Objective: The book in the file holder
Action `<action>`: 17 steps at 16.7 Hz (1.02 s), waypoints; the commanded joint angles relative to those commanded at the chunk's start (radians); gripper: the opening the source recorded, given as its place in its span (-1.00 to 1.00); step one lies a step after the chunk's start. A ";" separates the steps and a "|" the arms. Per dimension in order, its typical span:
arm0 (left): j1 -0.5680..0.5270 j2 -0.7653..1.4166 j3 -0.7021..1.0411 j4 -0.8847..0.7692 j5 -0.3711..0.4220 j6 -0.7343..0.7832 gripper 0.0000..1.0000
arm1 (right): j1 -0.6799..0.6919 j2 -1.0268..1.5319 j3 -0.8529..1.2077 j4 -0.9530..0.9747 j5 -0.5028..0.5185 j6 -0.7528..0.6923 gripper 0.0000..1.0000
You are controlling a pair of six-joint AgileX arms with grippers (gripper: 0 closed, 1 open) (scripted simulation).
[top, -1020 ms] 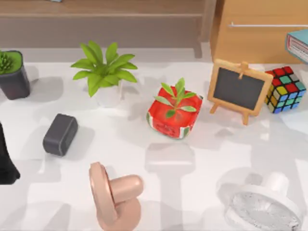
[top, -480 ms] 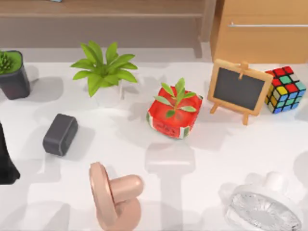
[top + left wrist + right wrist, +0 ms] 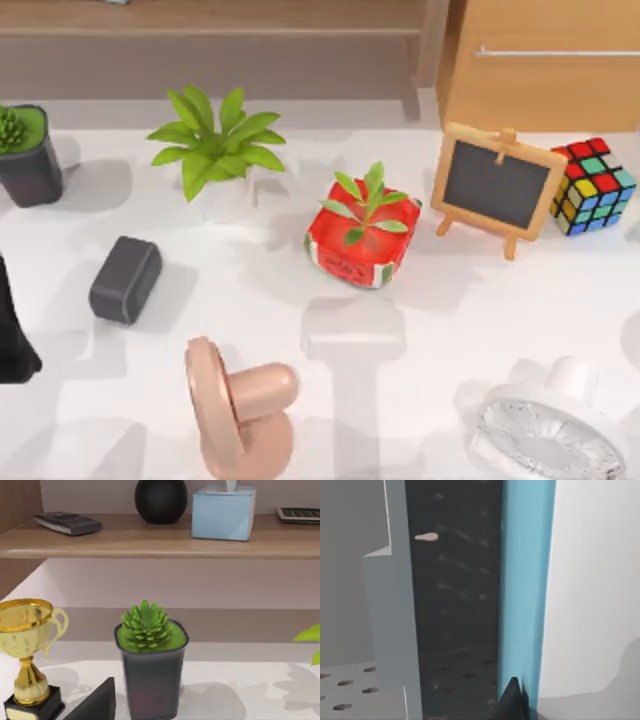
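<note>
1. The book (image 3: 527, 580) shows in the right wrist view as a long teal-blue strip
2. It sits right against the file holder (image 3: 395, 620), which has a grey wall and a dark part with small holes in it
3. I cannot tell if the book is fully inside the file holder or just pressed to its side
4. A black bit of the right gripper (image 3: 512, 702) is at the blue cover, touching it or very close
5. I cannot tell if the right gripper is spread apart, pressed together or squeezing the book
6. The left arm (image 3: 12, 335) is at the left edge of the table, near a dark grey box (image 3: 125, 279)
7. A black bit of the left gripper (image 3: 95, 705) pokes into the left wrist view, and I cannot tell if it is spread apart or pressed together
8. The left wrist view looks at a spiky green plant in a dark pot (image 3: 151, 672), with a gold trophy (image 3: 27, 650) beside it
9. Behind them is a wooden shelf (image 3: 150, 542) with a light blue tissue box (image 3: 222, 512) and a round black ball (image 3: 161, 499) on it
10. From above, a red pot with a small plant (image 3: 362, 240) stands near the middle of the table (image 3: 450, 320)
11. To its right is a small chalkboard easel (image 3: 495, 188), and a colourful puzzle cube (image 3: 592, 186) is just beside that
12. A leafy green plant (image 3: 215, 145) stands to the left of the red pot
13. A pink fan (image 3: 235, 410) is at the front, and a white fan (image 3: 548, 430) is at the front right
</note>
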 joint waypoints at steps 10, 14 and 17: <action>0.000 0.000 0.000 0.000 0.000 0.000 1.00 | 0.032 0.095 0.115 -0.012 0.037 0.011 -1.00; 0.000 0.000 0.000 0.000 0.000 0.000 1.00 | 0.032 0.095 0.115 -0.012 0.037 0.011 -0.70; 0.000 0.000 0.000 0.000 0.000 0.000 1.00 | 0.032 0.095 0.115 -0.012 0.037 0.011 -0.25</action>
